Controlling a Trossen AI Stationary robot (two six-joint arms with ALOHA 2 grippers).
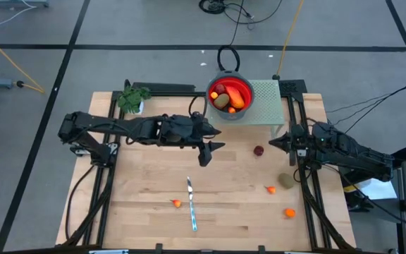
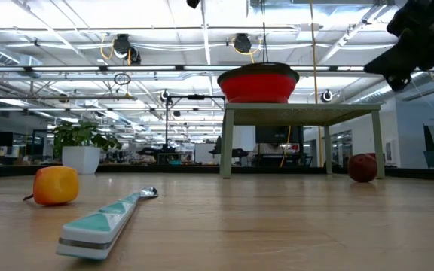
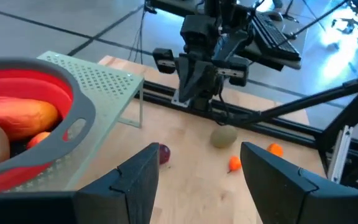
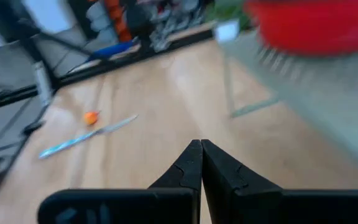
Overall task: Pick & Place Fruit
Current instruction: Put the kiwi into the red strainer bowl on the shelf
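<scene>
**Jaws idle over scattered fruit**

Jaws of the left gripper (image 1: pixel 208 152) are standing wide and empty at frame centre; the right gripper (image 1: pixel 273 144) is sitting pinched shut. Small toy fruit pieces (image 1: pixel 278 185) are lying lower right on the wooden counter (image 1: pixel 146 190), others filling the red collapsible bowl (image 1: pixel 244 90).

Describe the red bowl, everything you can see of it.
The red bowl is round, red inside with a grey rim and a grey handle tab with a slot, and looks like soft plastic. It sits upright on a pale green perforated stand at the table's far edge, raised off the wood. Inside lie a long orange-red piece, an olive-brown oval, a dark red ball and small orange bits. No gripper touches it.
</scene>
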